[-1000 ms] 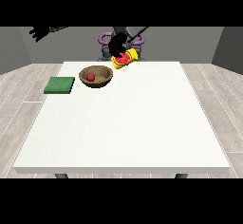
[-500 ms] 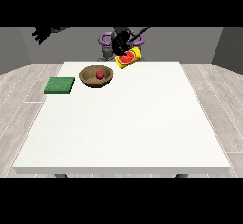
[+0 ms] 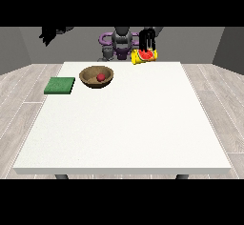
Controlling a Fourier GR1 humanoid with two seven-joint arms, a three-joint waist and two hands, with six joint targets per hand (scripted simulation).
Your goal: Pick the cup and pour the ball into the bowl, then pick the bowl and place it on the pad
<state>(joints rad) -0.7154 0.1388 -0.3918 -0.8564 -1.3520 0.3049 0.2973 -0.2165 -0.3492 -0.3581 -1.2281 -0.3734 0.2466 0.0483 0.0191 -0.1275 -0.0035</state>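
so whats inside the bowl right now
A red ball lies inside the brown bowl, near its middle. Nothing else shows in it. The near wall hides a little of the bowl's floor, so that strip cannot be checked.

The scene is viewed from across the table (image 3: pixel 124 124), elevated, facing the robot (image 3: pixel 121 40) at the far edge.

Even, bright light falls across the white tabletop (image 3: pixel 124 124) with no glare. Soft shading shows inside the bowl (image 3: pixel 96 76). The grey walls behind look dimmer. Edges stay straight.
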